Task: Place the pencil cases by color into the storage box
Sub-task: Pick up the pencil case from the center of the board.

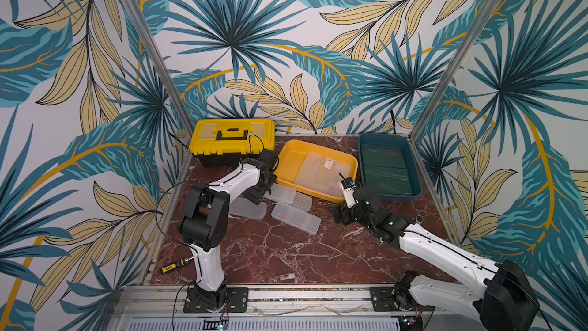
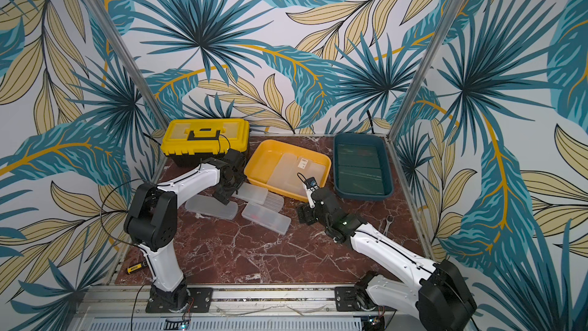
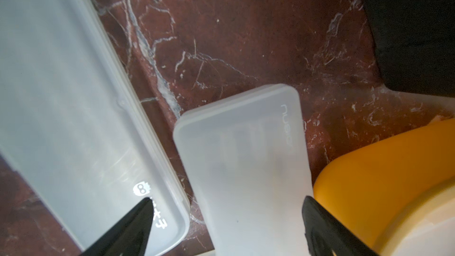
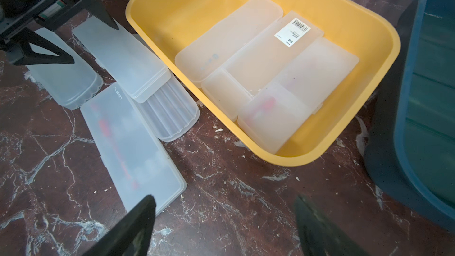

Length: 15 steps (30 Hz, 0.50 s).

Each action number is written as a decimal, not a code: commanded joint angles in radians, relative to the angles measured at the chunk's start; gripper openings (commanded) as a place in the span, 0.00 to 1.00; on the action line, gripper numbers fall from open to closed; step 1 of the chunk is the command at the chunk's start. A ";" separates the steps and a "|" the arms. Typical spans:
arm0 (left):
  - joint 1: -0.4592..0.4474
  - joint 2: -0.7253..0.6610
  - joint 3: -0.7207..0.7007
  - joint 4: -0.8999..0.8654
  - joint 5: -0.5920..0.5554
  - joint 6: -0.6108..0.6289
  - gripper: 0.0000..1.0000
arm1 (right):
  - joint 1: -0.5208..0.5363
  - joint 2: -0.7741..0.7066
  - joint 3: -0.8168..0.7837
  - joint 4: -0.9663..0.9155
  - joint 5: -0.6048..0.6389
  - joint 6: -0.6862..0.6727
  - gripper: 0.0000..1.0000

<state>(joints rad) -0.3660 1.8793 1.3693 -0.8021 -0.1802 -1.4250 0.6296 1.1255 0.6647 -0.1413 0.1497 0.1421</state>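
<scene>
Green cases (image 1: 386, 167) lie in the blue bin (image 1: 404, 197) and several frosted ones (image 4: 261, 65) in the yellow bin (image 4: 138, 25) — four more wait on the table (image 1: 270, 249). The left gripper (image 3: 226, 199), jaws apart, straddles one case (image 3: 246, 156), with the yellow rim close beside one finger; the right gripper (image 4: 224, 197), likewise apart and empty, hangs over bare table

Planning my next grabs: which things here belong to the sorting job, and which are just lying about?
Job: four loose frosted cases; yellow tray with its frosted cases; blue tray with its green cases.
Lying about: yellow toolbox; screwdriver.
</scene>
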 commanded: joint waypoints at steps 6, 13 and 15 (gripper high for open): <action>-0.002 0.039 0.074 -0.014 -0.016 -0.022 0.95 | -0.004 -0.003 -0.021 0.018 0.020 0.014 0.88; -0.002 0.077 0.120 -0.015 -0.009 -0.020 0.95 | -0.004 0.016 -0.016 0.019 0.010 0.014 0.88; -0.003 0.094 0.133 -0.014 -0.002 -0.024 0.95 | -0.004 0.024 -0.012 0.017 0.011 0.013 0.89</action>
<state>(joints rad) -0.3660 1.9541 1.4517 -0.8047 -0.1783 -1.4410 0.6281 1.1347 0.6636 -0.1314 0.1532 0.1463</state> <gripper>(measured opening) 0.950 0.884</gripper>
